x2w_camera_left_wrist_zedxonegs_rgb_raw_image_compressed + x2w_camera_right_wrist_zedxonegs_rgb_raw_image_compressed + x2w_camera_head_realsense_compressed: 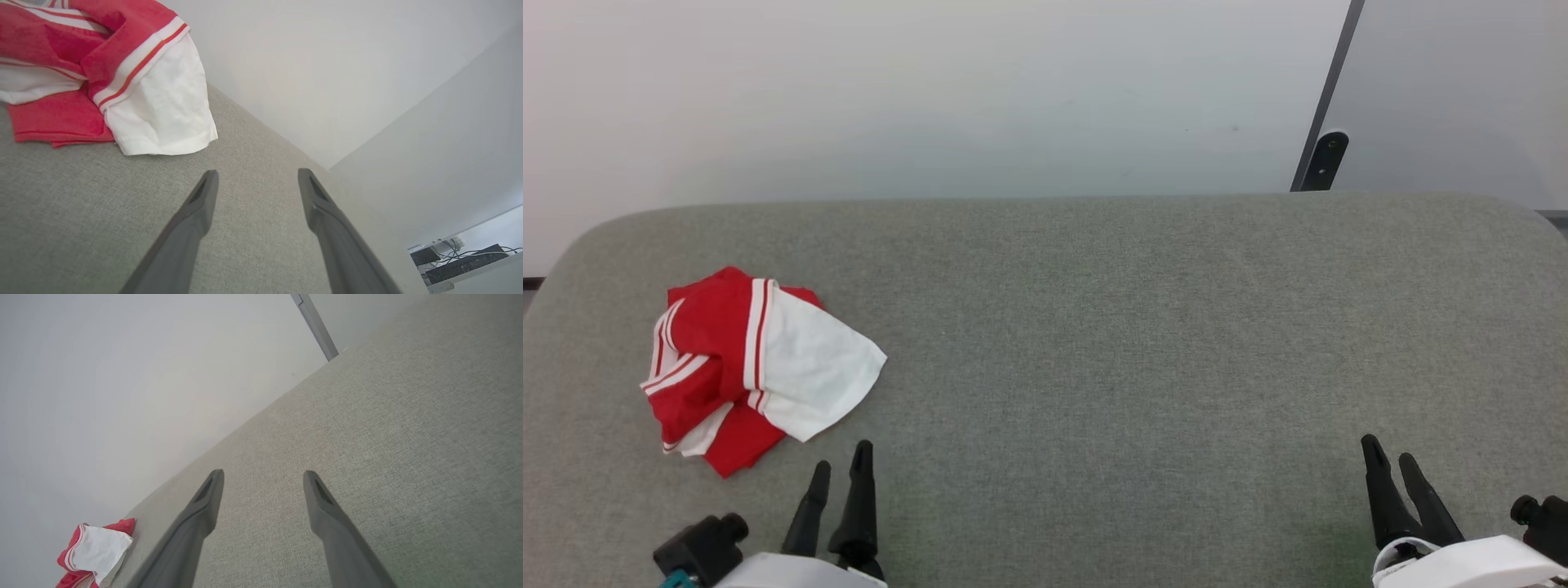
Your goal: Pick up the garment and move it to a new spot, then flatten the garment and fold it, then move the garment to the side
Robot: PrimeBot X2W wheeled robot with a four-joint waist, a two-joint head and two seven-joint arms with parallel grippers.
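1. Garment (752, 367): red cloth with a white sleeve end and red-and-white striped bands, crumpled in a heap at the far left of the grey fabric surface (1094, 327), white part turned toward the middle. Same garment (155, 106) at the upper left of the left wrist view, and small at the lower left of the right wrist view.
2. Left gripper (842, 456): low at the left, just right of the heap's near edge, close to it but apart. Jaws spread wide, nothing between them, bare grey fabric in the gap. Fingertips short of the white sleeve end, not touching.
3. Right gripper (1388, 449): low at the far right, well apart from the cloth. Jaws likewise wide apart, holding nothing, over bare grey fabric.
4. Dark post (1327, 159): slanted against the pale wall (931, 90), behind the far right edge of the padded top.
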